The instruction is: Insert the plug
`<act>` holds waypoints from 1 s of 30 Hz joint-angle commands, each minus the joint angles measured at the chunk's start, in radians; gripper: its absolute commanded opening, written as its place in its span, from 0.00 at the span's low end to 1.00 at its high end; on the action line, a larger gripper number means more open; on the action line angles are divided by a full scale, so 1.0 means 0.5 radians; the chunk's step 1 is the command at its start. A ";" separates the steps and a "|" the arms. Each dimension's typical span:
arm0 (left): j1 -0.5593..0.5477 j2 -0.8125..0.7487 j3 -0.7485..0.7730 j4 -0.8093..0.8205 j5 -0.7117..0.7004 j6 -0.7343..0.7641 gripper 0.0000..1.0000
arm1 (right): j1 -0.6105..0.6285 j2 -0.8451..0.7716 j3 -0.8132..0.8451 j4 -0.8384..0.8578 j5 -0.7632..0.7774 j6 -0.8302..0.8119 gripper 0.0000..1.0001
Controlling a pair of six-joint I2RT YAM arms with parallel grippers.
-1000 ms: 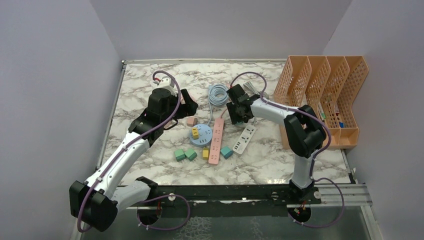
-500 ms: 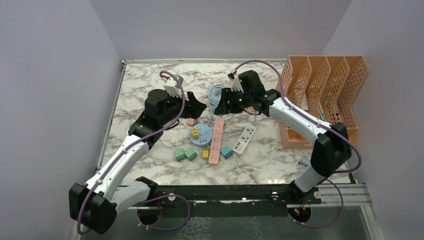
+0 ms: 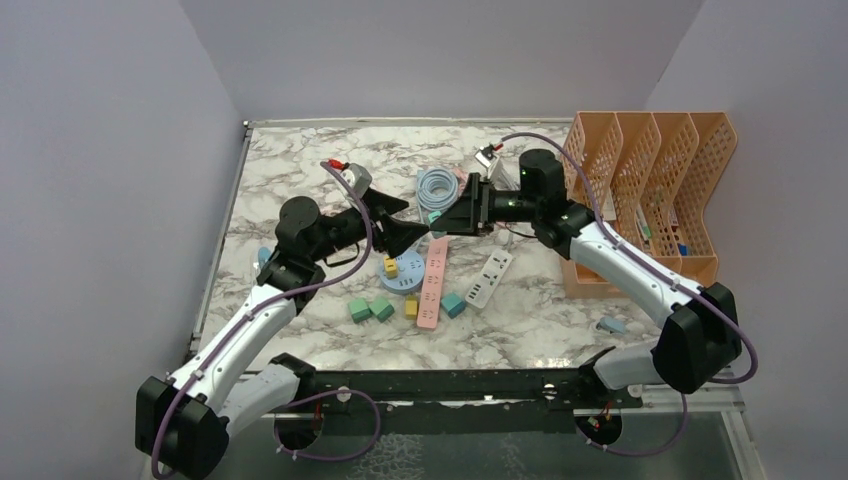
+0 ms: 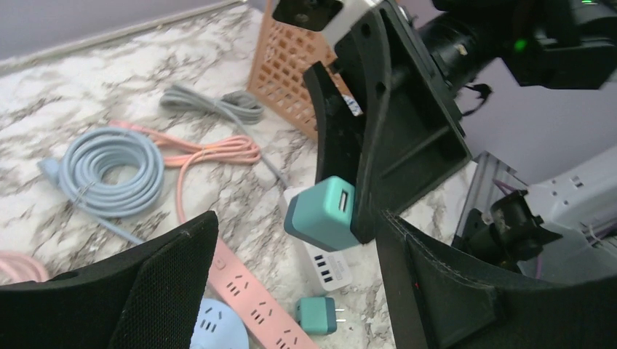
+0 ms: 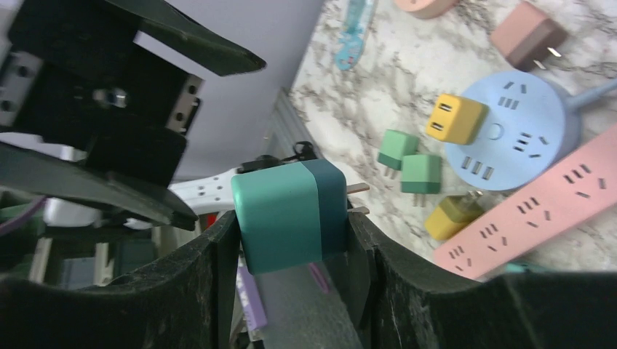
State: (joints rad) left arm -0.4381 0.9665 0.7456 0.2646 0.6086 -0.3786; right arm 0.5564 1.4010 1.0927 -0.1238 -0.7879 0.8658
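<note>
My right gripper (image 5: pixel 291 243) is shut on a teal plug (image 5: pixel 291 213), prongs pointing right, held in the air above the table. In the top view the right gripper (image 3: pixel 455 216) faces my left gripper (image 3: pixel 408 234), nearly tip to tip. In the left wrist view the plug (image 4: pixel 324 214) hangs off the right gripper's black fingers (image 4: pixel 378 138), level with the gap of my open left gripper (image 4: pixel 295 225) and touching neither pad. Below lie the pink power strip (image 3: pixel 432 282), the round blue strip (image 3: pixel 403 272) and the white strip (image 3: pixel 487 278).
A yellow plug (image 3: pixel 389 266) sits in the round strip. Green plugs (image 3: pixel 370 309), another yellow plug (image 3: pixel 411 307) and a teal plug (image 3: pixel 453 304) lie loose. Coiled cables (image 3: pixel 437 187) lie at the back. An orange file rack (image 3: pixel 650 200) stands right.
My right arm has lifted the teal plug off the table and moved it slightly left. My left gripper has swung right and up toward it, so the two now face each other.
</note>
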 commanded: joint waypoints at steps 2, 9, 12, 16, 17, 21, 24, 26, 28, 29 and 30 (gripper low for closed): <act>-0.039 0.012 -0.022 0.574 0.311 -0.104 0.80 | -0.036 -0.125 -0.092 0.413 -0.250 0.321 0.42; -0.198 0.057 -0.063 0.581 0.459 0.100 0.78 | -0.036 -0.190 -0.102 0.547 -0.219 0.544 0.42; -0.243 0.082 -0.054 0.581 0.373 0.204 0.74 | -0.036 -0.197 -0.111 0.520 -0.205 0.585 0.42; -0.271 0.126 -0.025 0.581 0.315 0.317 0.68 | -0.036 -0.197 -0.150 0.538 -0.214 0.659 0.42; -0.278 0.139 -0.027 0.581 0.314 0.342 0.67 | -0.036 -0.196 -0.162 0.564 -0.222 0.687 0.42; -0.283 0.168 -0.039 0.581 0.311 0.401 0.67 | -0.037 -0.204 -0.204 0.641 -0.236 0.778 0.42; -0.283 0.179 -0.043 0.581 0.295 0.418 0.68 | -0.036 -0.218 -0.223 0.664 -0.232 0.805 0.42; -0.283 0.182 -0.048 0.581 0.285 0.431 0.68 | -0.036 -0.222 -0.230 0.668 -0.231 0.819 0.42; -0.285 0.192 -0.048 0.581 0.278 0.437 0.66 | -0.036 -0.217 -0.234 0.667 -0.239 0.835 0.43; -0.286 0.198 -0.049 0.581 0.275 0.447 0.65 | -0.036 -0.214 -0.238 0.677 -0.247 0.849 0.43; -0.286 0.206 -0.051 0.580 0.274 0.458 0.64 | -0.036 -0.215 -0.244 0.706 -0.256 0.865 0.44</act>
State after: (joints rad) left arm -0.5720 1.0573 0.7231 0.5308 0.7532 -0.1860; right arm 0.5381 1.3239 0.9794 0.1558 -0.8875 1.2594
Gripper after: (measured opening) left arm 0.661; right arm 0.496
